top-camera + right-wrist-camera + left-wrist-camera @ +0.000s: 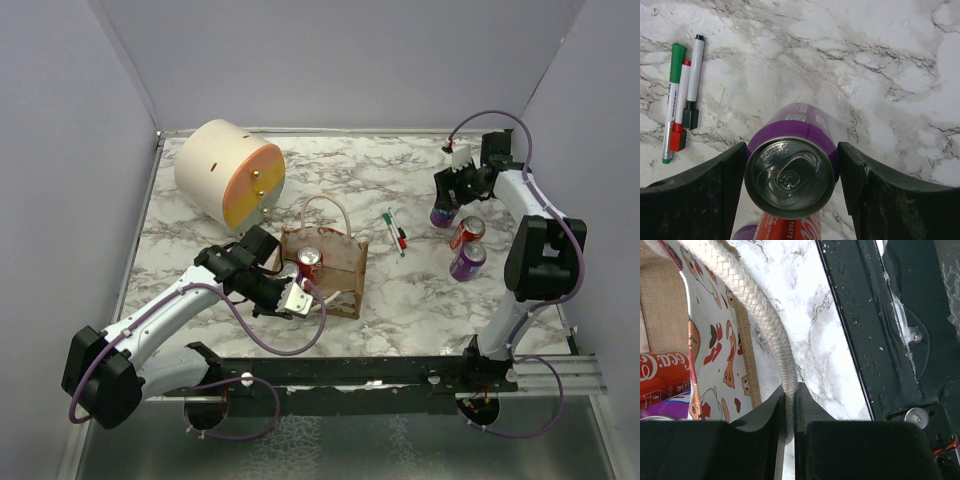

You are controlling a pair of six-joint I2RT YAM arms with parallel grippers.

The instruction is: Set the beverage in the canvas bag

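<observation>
on the marble table [400, 290], the canvas bag [340, 268] stands near the left arm. it is judged soft and light, likely to sag or slide if pushed, so it is best taken by a rope handle [760, 310]. that handle is pinched between the closed fingers of the left claw [790, 405], which should hold the mouth open. the purple can [790, 131], taken as the beverage, stands at the far right of the table, well apart from the bag. it is judged stiff, smooth and somewhat slippery, heavy if full, and best gripped across its round body. the right claw [791, 165] is closing around it, one finger at each side. whether it is lifted cannot be told.

the bag is seen as boxy and tan-brown, with cream handles and a white band printed in red. a red cola can [310, 262] lies inside. the purple can shows a silver top with an unopened tab.
</observation>
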